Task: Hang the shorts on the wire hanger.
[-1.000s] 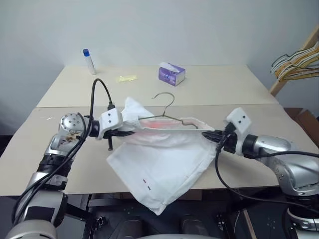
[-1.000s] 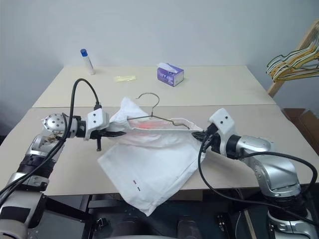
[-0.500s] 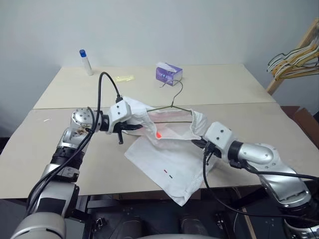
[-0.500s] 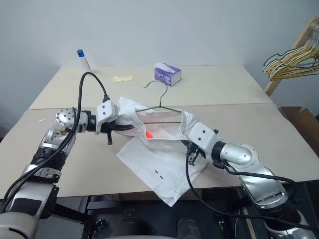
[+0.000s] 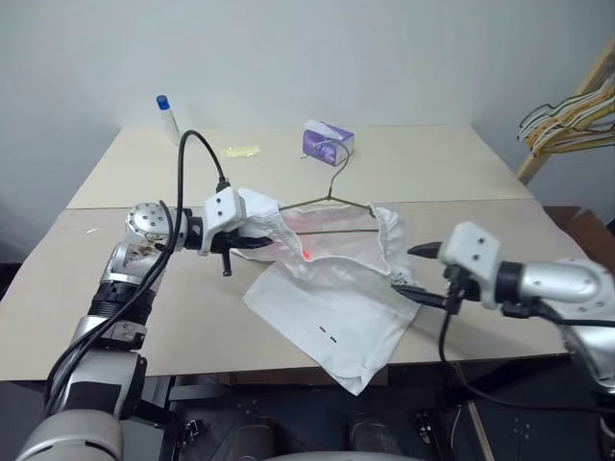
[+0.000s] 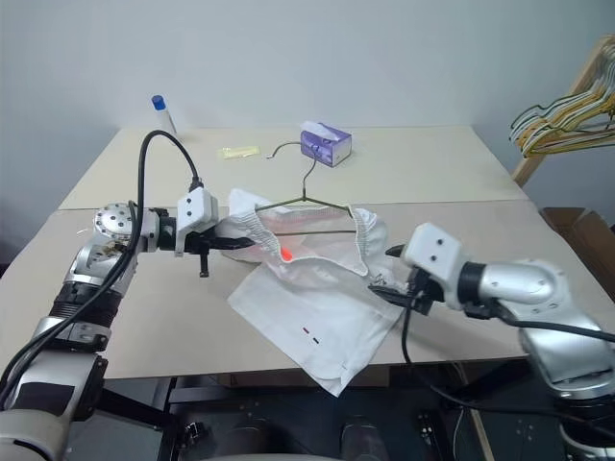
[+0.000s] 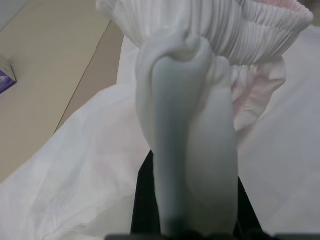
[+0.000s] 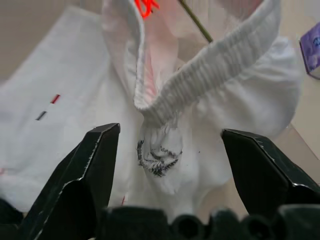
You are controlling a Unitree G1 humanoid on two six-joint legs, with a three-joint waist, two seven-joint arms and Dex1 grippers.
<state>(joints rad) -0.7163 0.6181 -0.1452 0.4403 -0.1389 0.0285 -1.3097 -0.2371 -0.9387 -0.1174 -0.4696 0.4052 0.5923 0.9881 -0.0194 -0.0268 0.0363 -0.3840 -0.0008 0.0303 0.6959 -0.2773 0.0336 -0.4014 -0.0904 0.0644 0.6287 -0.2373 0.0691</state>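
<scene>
Gripping the shorts (image 5: 332, 288) at the waistband, left gripper (image 5: 252, 246) is clamped tight — right gripper (image 8: 170, 165) gapes wide, holding nothing, hanger (image 5: 332, 200) inside waistband.

Head stereo overlooks table (image 5: 461, 163); wrist cams close on shorts (image 8: 235, 95).

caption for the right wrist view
Open right tool facing the shorts' gathered waistband, wire hanger inside.

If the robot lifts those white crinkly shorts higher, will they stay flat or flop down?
They would probably flop. The white thin-fabric shorts already sag and wrinkle below the thin grey metal wire hanger, so they look soft. They seem light too: the left gripper, fingers pinched on a bunched corner, holds that end up. The right gripper stands open beside them.
</scene>
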